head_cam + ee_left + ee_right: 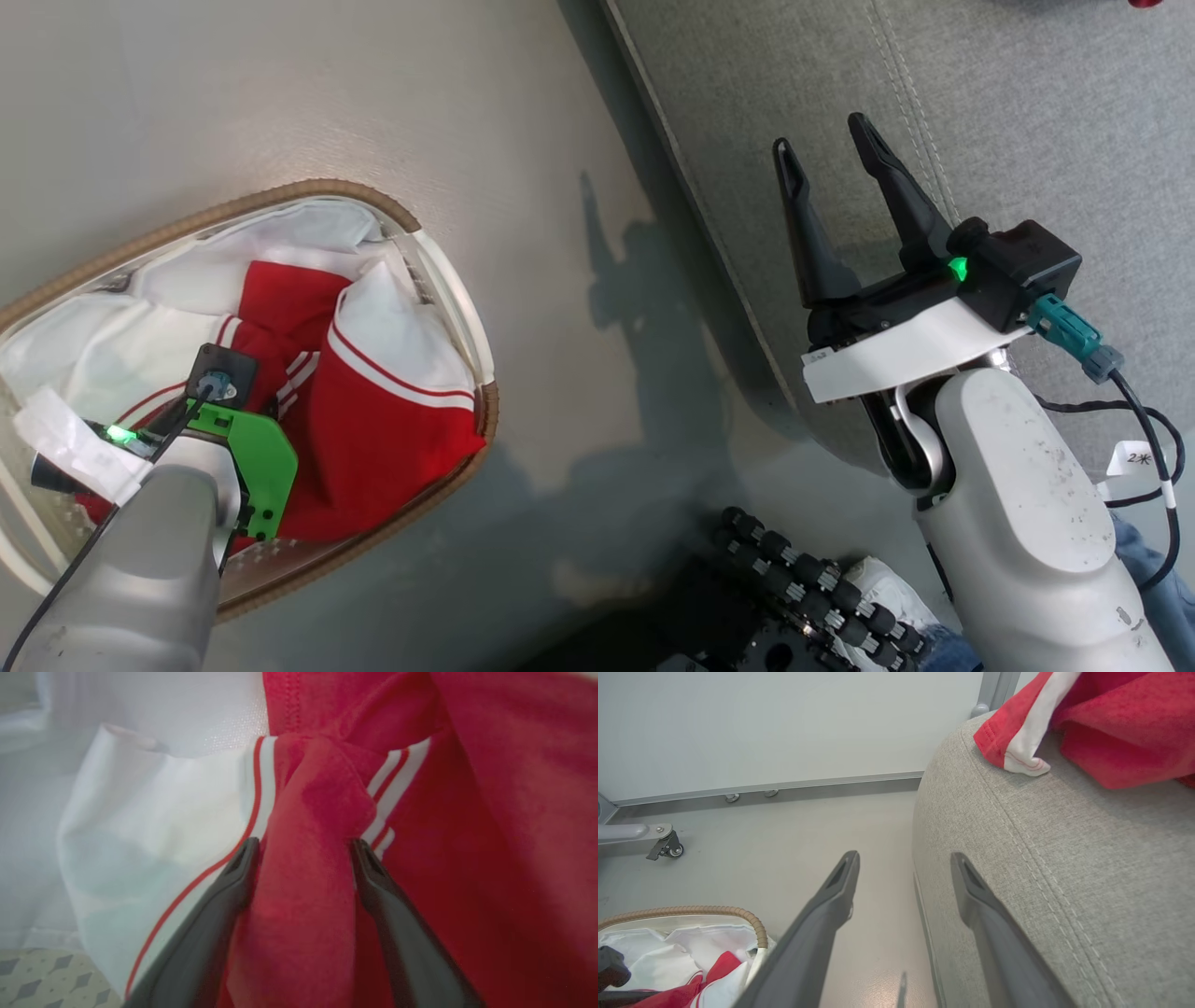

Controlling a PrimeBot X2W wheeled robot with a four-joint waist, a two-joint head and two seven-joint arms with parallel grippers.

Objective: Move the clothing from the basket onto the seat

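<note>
The left gripper (303,847) is reaching down into the basket (308,191). Its jaws are standing apart on either side of a raised fold of the red garment (373,439), not yet pinching. If it is closing too shallow, the fold may be slipping free on the lift. If it is closing too deep, it may be catching the white liner (308,229) and dragging the basket along. Trailing cloth may be snagging on the rim. The right gripper (822,133) is hanging spread and empty over the left edge of the seat (1027,112), where another red piece (1120,723) is lying farther in. Bare floor (579,373) is lying open between basket and seat.
</note>
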